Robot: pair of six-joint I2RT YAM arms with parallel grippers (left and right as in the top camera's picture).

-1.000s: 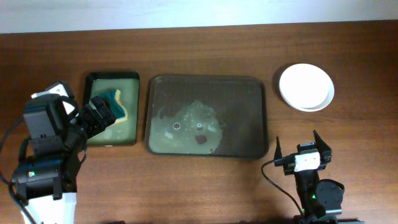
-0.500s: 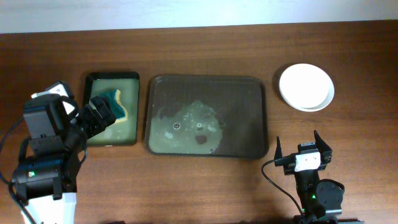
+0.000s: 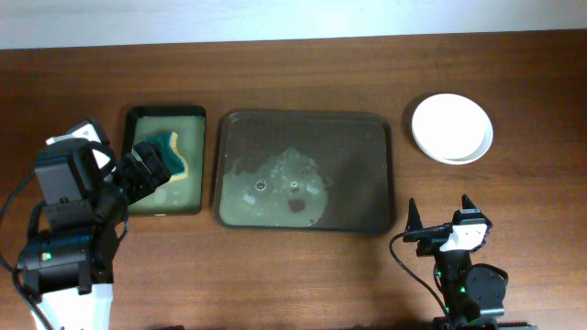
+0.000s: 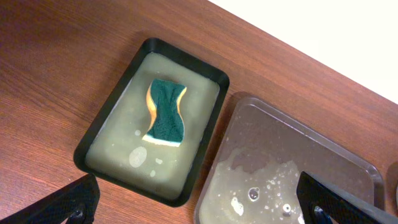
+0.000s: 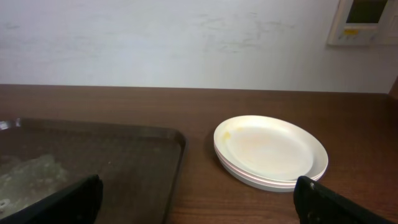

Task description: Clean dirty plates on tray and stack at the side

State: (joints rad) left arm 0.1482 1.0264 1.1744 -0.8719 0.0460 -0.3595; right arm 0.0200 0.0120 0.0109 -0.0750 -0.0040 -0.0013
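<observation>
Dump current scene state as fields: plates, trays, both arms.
plates: stacked on the table right of the tray, top one faintly yellowish
tray: no plates, soapy puddle
small tray: left of the tray, sponge in murky water
left gripper: fingers open, empty, above the small tray
right gripper: fingers open, empty, by the tray's front right corner

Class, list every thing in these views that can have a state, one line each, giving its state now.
plates: stacked on the table, off the tray.
tray: holds no plates, wet with soapy residue.
small black tray: filled with murky water.
sponge: lying in that water, ungripped.
left claw: open, empty.
right claw: open, empty.
</observation>
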